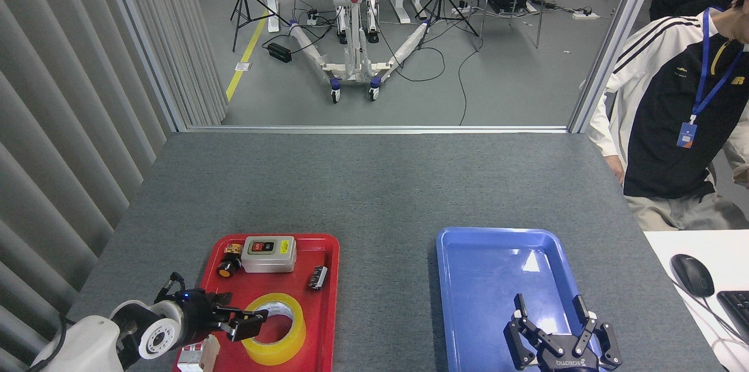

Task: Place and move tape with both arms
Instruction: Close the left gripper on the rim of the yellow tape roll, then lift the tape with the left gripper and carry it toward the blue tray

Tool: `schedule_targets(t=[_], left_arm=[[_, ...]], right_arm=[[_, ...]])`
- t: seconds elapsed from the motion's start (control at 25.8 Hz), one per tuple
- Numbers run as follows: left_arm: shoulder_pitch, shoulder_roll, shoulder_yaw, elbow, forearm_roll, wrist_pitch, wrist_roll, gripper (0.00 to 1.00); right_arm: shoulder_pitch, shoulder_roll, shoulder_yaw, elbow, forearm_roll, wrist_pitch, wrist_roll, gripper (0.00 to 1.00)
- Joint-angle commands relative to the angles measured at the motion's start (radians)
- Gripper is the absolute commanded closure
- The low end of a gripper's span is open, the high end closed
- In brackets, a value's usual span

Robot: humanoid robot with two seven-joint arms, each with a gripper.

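The left tool (248,323) reaches in from the near left over the red tray (327,243), its dark fingertips (254,318) at the left rim of the tape (295,325). One finger appears to sit over the white inner ring, but whether the fingers are closed on the roll or only hanging above it cannot be told from this angle. A blue light shows on the tool's body.

The tape lies flat in the near part of the red tray. Farther back on the same tray sits a grey switch box (269,254), with a small black-and-orange knob (226,269) to its left and a small dark part (318,276) to its right. A white and red breaker (196,354) lies at the tray's near left corner, partly hidden by the arm.

The right tool (551,310) hangs over the near end of the blue tray (497,243), its fingers spread apart and holding nothing.

Both trays rest on the grey counter (374,185). A person (673,120) sits at the far right.
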Motion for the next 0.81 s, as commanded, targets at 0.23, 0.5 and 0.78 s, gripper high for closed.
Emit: schedule_targets(t=[0.23,0.5,0.78], left_arm=[[-0.016,-0.031,-0.025,0.069,-0.003,0.001,-0.015,0.11],[-0.023,-0.049,-0.031,0.137,-0.018,0.002,-0.021,0.18],[-0.030,-0.057,-0.029,0.130,-0.018,-0.039,-0.082,0.65]], right_arm=[[0.000,0.001,0.000,0.000,0.006,-0.002,-0.027,0.00],[0.000,-0.002,0.000,0.008,0.007,-0.002,-0.027,0.00],[0.000,0.001,0.000,0.011,0.007,-0.002,-0.027,0.00]])
